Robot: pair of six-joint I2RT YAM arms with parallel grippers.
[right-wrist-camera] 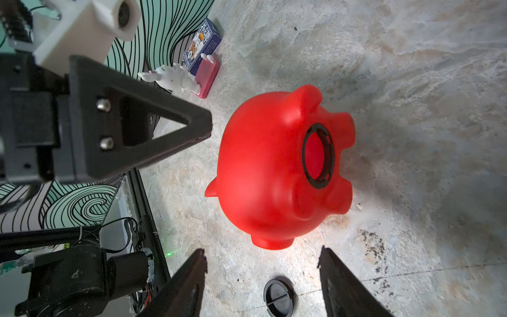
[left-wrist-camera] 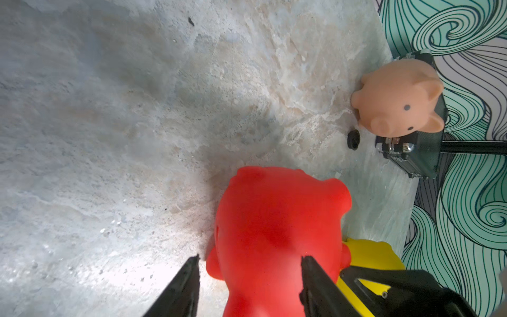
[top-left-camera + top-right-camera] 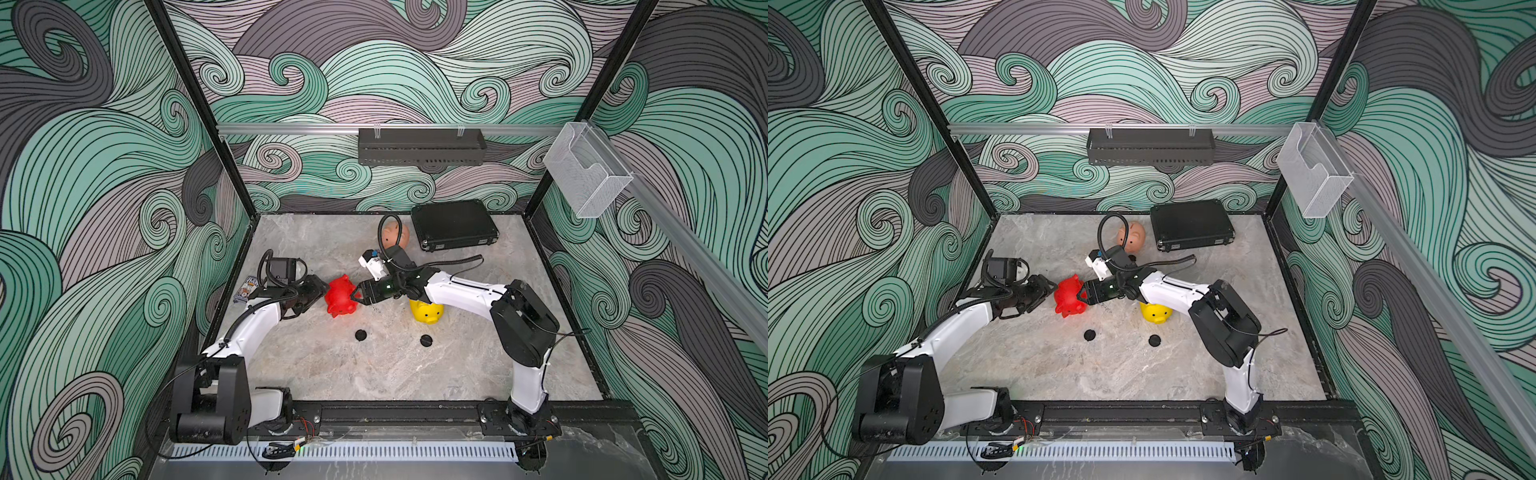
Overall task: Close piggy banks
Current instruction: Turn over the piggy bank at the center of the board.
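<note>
Lying on its side on the bench, the red piggy bank (image 1: 277, 167) sits between your parted, empty pincers: left pincer (image 2: 249, 274) behind its back, right pincer (image 1: 263, 260) facing its open belly hole (image 1: 318, 156).

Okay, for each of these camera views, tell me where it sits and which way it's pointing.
Top views: high at the front, looking down at both arms and the marble tabletop.
Left wrist: behind the left gripper, facing the glossy red plastic piggy bank.
Right wrist: behind the right gripper, facing that pig's open belly hole.
Shared: all show the red pig.
</note>
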